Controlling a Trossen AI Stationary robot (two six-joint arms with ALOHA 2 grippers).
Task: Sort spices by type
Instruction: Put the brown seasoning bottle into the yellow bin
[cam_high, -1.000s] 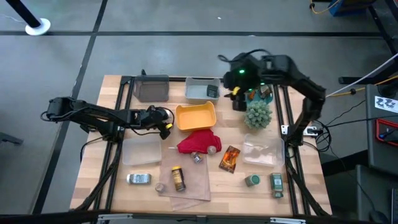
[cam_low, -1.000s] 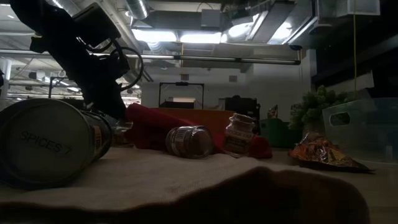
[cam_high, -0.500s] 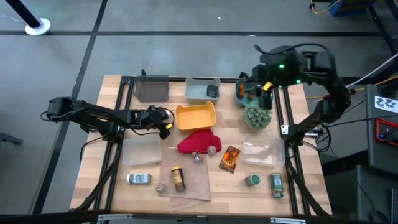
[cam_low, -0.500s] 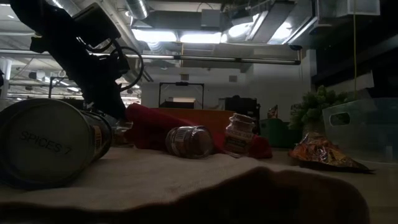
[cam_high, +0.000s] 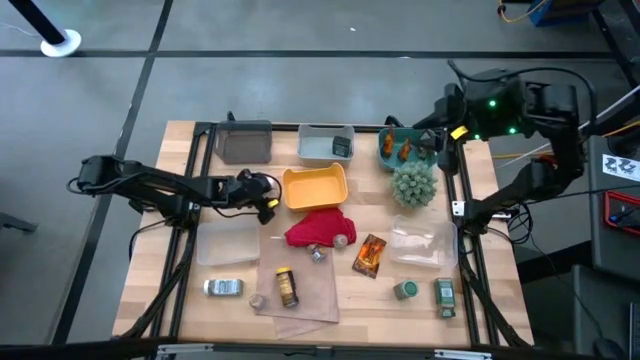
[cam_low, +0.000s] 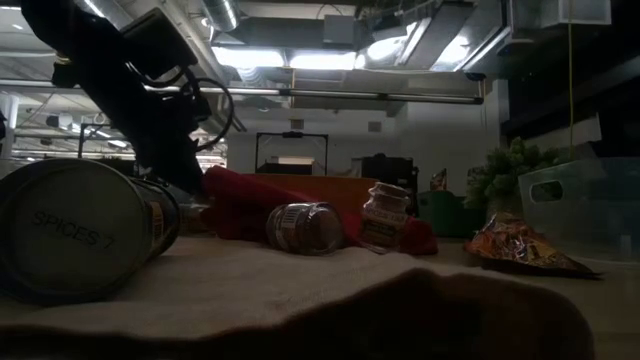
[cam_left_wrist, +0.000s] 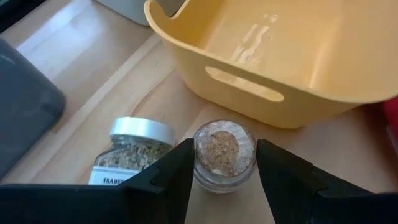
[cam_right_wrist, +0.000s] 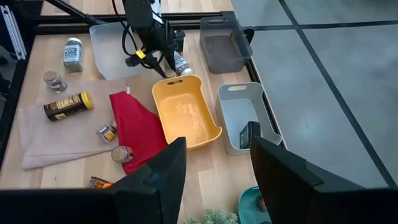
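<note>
My left gripper (cam_left_wrist: 225, 144) sits low beside the yellow bin (cam_high: 315, 187), shut on a tiny pot of tan spice (cam_left_wrist: 224, 155). A silver-capped jar (cam_left_wrist: 134, 152) lies next to it. My right gripper (cam_high: 440, 138) hangs open and empty above the table's far right corner, beside the green bin (cam_high: 385, 140) that holds orange sachets. Another sachet (cam_high: 369, 255), two small pots (cam_high: 317, 253) by the red cloth (cam_high: 320, 228), a yellow-capped brown bottle (cam_high: 287, 287), a silver-capped jar (cam_high: 223, 288) and two green-lidded jars (cam_high: 405, 290) lie on the near half. My left gripper pinches the pot of tan spice by its glass sides (cam_left_wrist: 198, 163), one finger (cam_left_wrist: 177, 177) on each side, slanting down from the table's left. The pot stands upright with its clear end showing. Whether it is lifted off the table, I cannot tell.
A grey bin (cam_high: 318, 152) with a dark tin (cam_high: 342, 147) and a dark grey bin (cam_high: 245, 142) line the far edge. Clear bins sit at left (cam_high: 228, 243) and right (cam_high: 420, 245). The fuzzy green plant (cam_high: 415, 185) stands below the green bin. A tan mat (cam_high: 300, 290) covers the near middle.
My right arm has swung from over the gap between the grey and green bins toward the table's right far corner, pulling back past the green bin. My left arm has stayed at the yellow bin's side.
</note>
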